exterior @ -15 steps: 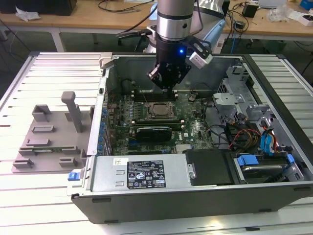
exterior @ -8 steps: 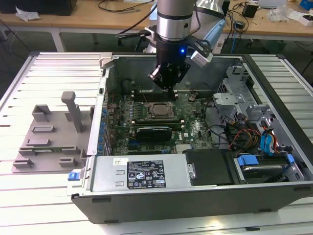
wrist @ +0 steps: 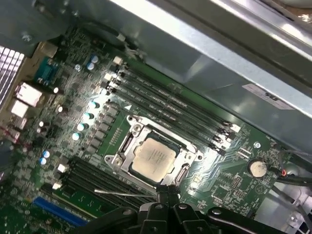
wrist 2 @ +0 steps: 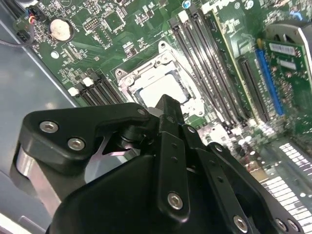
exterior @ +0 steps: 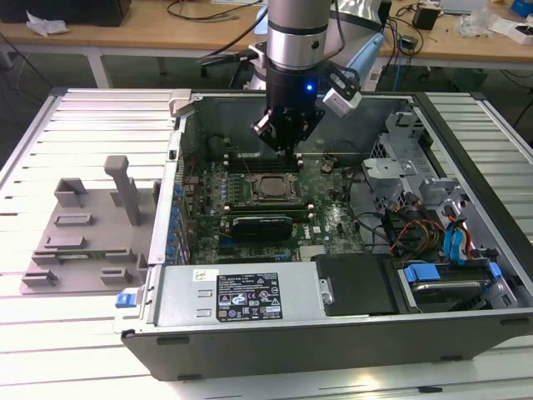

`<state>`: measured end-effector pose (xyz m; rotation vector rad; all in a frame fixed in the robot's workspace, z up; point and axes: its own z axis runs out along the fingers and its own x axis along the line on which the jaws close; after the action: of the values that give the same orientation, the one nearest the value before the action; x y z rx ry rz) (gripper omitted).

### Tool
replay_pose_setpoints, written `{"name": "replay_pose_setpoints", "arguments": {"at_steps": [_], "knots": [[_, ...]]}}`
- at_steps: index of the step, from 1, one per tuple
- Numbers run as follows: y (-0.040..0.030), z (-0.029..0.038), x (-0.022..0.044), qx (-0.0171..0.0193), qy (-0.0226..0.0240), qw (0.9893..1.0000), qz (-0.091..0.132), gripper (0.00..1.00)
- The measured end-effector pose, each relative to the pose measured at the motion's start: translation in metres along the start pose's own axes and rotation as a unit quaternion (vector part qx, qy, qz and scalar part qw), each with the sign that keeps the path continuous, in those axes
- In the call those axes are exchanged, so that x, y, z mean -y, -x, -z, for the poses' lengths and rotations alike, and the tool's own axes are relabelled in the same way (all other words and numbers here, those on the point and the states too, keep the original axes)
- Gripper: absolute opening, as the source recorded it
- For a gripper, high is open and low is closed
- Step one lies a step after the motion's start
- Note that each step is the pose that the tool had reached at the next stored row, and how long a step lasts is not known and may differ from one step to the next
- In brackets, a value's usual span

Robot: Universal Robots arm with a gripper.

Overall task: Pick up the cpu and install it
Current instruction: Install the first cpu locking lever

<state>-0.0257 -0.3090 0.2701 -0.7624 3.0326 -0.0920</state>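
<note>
Already the cpu (wrist: 153, 158) sits seated in the motherboard socket (wrist: 127, 141), install step basically placed, my gripper (wrist: 165, 195) pressed together and empty just off its 6 o'clock edge in the first wrist view, so any follow-up calls for checking it lies flat.

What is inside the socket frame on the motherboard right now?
The cpu lies flat inside the socket frame, silvery top up, with the end effector above its edge. The contacts under the chip are covered, so full seating cannot be confirmed.
</note>
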Motion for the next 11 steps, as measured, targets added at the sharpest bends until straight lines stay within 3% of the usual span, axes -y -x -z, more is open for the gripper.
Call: {"name": "replay_pose_setpoints", "arguments": {"at_steps": [4, 6, 8, 9, 11], "knots": [[0.0, -0.0002, 0.0, 0.0039, 0.0103, 0.9998, -0.019, 0.11], [0.0, -0.0009, -0.0001, 0.0007, 0.012, 0.9995, -0.031, 0.11], [0.0, -0.0019, -0.0001, -0.0057, 0.0149, 0.999, -0.043, 0.11], [0.0, -0.0028, -0.0002, -0.0127, 0.018, 0.9983, -0.054, 0.11], [0.0, -0.0042, -0.0002, -0.0229, 0.0226, 0.9969, -0.072, 0.11]]}}
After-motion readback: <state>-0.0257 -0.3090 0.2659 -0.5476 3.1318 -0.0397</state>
